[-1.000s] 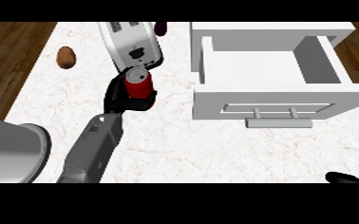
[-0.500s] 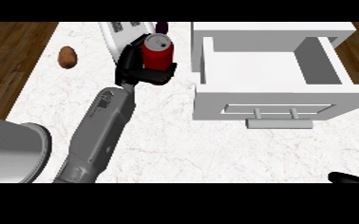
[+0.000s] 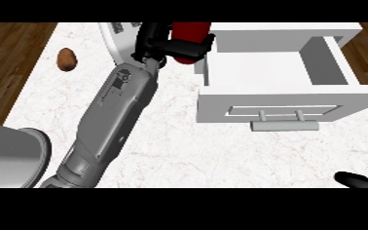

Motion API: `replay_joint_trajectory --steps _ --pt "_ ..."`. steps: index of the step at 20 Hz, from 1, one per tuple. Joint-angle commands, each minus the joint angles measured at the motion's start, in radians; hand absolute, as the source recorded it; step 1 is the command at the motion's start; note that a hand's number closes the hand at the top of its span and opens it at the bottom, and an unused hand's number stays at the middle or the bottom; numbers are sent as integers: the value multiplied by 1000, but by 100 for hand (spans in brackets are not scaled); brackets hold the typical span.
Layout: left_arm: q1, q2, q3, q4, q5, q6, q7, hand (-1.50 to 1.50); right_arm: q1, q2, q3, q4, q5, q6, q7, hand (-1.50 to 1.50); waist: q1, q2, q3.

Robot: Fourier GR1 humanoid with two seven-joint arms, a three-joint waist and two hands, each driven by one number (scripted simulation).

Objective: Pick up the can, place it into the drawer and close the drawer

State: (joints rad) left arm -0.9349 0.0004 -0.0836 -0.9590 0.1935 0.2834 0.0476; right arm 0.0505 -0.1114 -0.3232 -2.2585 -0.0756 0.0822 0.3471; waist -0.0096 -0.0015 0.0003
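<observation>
Left black hand (image 3: 159, 46) clamped on red cylindrical can (image 3: 190, 40), now lifted beside open white drawer (image 3: 277, 100). Next: over the cavity, release.

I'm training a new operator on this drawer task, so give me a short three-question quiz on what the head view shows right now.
1. True or false: the can already rests inside the drawer.
2. Which hand holds the can? A) left hand B) right hand C) neither
3. Fill in: the small brown object lies on the counter to the ___ of the holding forearm in the view.

Key:
1. False; it is held at the drawer's left wall, not set down inside.
2. A
3. left
</observation>
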Motion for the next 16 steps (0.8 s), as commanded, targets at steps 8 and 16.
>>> replay_joint_trajectory --steps 8,16 --pt "-335 0 -7 178 21 94 124 150 -11 -29 -51 42 -44 23 -37 -150 -18 5 0" --pt "-524 0 -72 355 92 140 157 150 -3 4 -5 -18 -14 4 -20 -150 -31 8 1"
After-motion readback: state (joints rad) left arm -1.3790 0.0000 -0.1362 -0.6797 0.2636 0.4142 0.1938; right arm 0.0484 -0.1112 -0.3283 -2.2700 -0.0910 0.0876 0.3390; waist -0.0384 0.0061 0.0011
